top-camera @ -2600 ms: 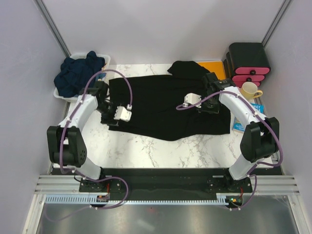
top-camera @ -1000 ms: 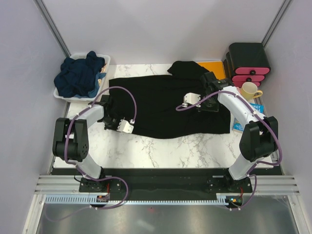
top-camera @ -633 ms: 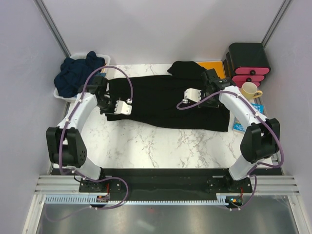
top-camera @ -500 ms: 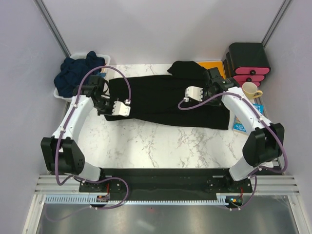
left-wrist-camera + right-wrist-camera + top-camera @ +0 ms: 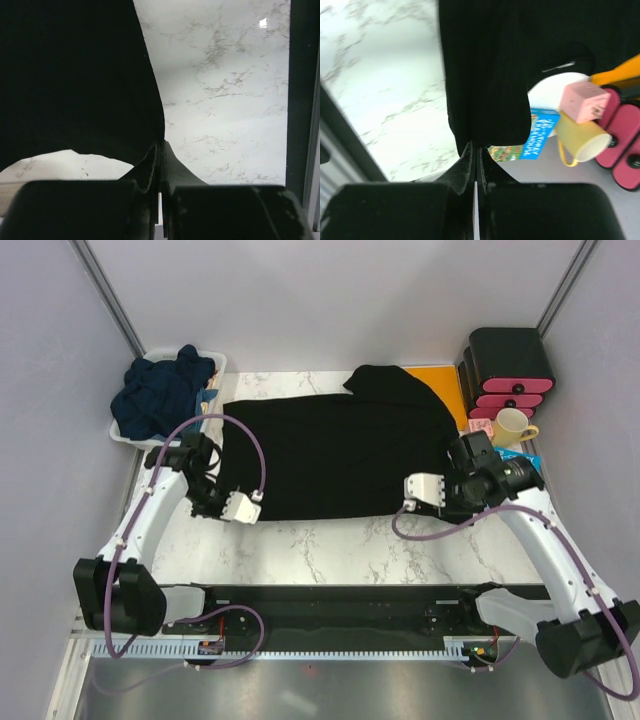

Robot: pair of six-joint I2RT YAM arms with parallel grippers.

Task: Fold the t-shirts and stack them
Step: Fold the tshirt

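A black t-shirt [image 5: 340, 455] lies spread across the middle of the marble table [image 5: 330, 550]. My left gripper [image 5: 255, 512] is shut on its near left corner. In the left wrist view the closed gripper [image 5: 161, 145] pinches the dark cloth [image 5: 75, 75], which fills the upper left. My right gripper [image 5: 425, 502] is shut on the near right corner. In the right wrist view the closed gripper [image 5: 476, 146] holds the cloth [image 5: 490, 65], which rises from the tips. Navy t-shirts [image 5: 165, 390] are heaped in a white bin [image 5: 125, 438] at the back left.
An orange sheet [image 5: 440, 380] lies under the shirt's far right corner. Black and pink drawers [image 5: 510, 370], a yellow mug [image 5: 512, 425] and a blue book [image 5: 522, 460] stand along the right edge. The mug [image 5: 580, 137] and book [image 5: 535, 137] are close to my right gripper.
Both grippers came a little forward toward the near edge with the shirt's corners. The right arm also moved right. The cloth now lies smoother.
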